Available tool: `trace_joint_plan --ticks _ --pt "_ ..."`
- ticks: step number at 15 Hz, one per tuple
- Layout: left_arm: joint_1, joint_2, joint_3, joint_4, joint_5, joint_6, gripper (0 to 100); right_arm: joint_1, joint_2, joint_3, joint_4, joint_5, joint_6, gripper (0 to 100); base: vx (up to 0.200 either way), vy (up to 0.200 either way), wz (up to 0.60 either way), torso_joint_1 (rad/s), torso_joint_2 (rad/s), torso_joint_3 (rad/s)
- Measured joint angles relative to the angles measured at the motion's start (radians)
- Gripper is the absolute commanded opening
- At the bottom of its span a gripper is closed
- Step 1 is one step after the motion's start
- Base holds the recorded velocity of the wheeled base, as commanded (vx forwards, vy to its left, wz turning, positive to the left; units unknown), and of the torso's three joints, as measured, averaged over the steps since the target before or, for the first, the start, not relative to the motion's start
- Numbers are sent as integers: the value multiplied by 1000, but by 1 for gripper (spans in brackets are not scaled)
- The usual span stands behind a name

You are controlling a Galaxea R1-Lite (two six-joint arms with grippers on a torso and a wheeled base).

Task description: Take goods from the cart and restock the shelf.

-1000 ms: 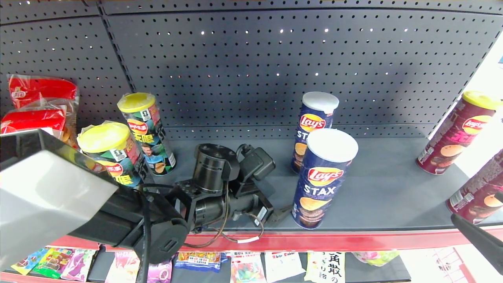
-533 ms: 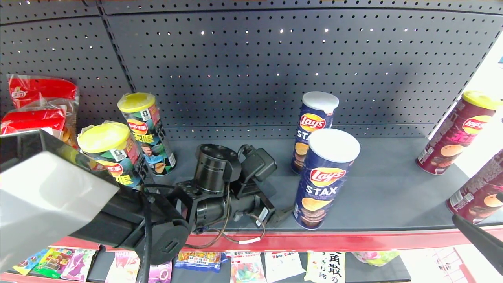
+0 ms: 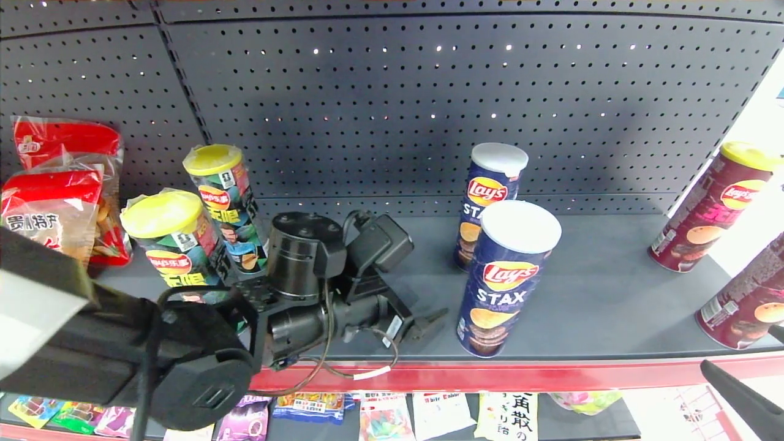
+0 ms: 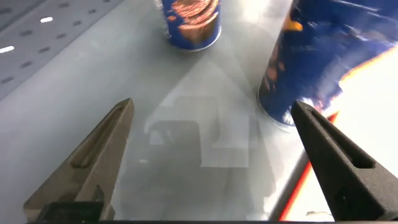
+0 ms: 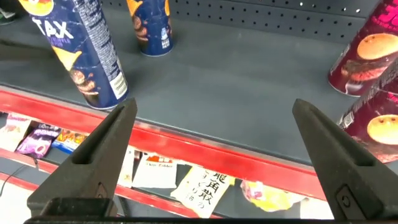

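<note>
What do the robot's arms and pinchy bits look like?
The left arm is mostly black, with a pale grey boxy shell, a round drum-shaped joint and thin dark cables carrying a small white tag. The left pincer and right pincer each have two long, dark, wedge-shaped fingers that taper to points.

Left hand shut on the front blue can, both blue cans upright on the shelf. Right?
No: the left hand is open and empty, beside the front blue can; the left wrist view shows it. That can and the back blue can stand upright on the shelf.
</note>
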Motion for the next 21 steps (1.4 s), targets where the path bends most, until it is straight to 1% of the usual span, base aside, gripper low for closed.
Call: trace_joint_plan --ticks 1,3,5,7,10,11,12,13,14,16,17,18,19,20,21 --pt "0 -44 36 5 6 0 100 0 -4 9 0 0 0 100 0 0 0 0 0 0" --pt "0 -148 97 45 20 0 100 0 -20 35 0 0 -2 100 0 0 0 0 0 0" --pt "0 -271 141 140 31 0 100 0 -47 71 22 0 -4 100 0 0 0 0 0 0" --pt "-5 -384 158 242 39 0 100 0 -98 82 129 0 -5 100 0 0 0 0 0 0" --pt "-23 -546 180 358 43 -2 100 1 -226 75 357 0 -9 100 0 0 0 0 0 0" --pt "-29 -616 196 423 44 -4 100 1 -278 62 441 0 -11 100 0 0 0 0 0 0" --pt "-33 -686 214 492 51 -8 100 1 -322 46 494 -4 -13 100 0 0 0 0 0 0" --pt "-33 -761 231 569 72 -19 100 0 -362 33 531 -25 -13 100 0 0 0 0 0 0" --pt "-29 -850 248 659 114 -44 100 -2 -396 23 551 -59 -13 100 0 0 0 0 0 0" --pt "-14 -1015 272 829 211 -114 100 -7 -435 17 558 -96 -13 100 0 0 0 0 0 0" --pt "8 -1104 279 922 258 -149 100 -10 -450 18 559 -113 -13 100 0 0 0 0 0 0" --pt "48 -1180 285 1000 293 -174 100 -15 -460 21 560 -122 -13 100 0 0 0 0 0 0" --pt "115 -1245 289 1068 310 -191 100 -24 -466 23 560 -130 -13 100 0 0 0 0 0 0" --pt "209 -1307 295 1129 326 -207 100 -38 -470 25 560 -136 -13 100 0 0 0 0 0 0" --pt "309 -1360 305 1169 334 -219 100 -65 -473 27 563 -137 -13 100 0 0 0 0 0 0"
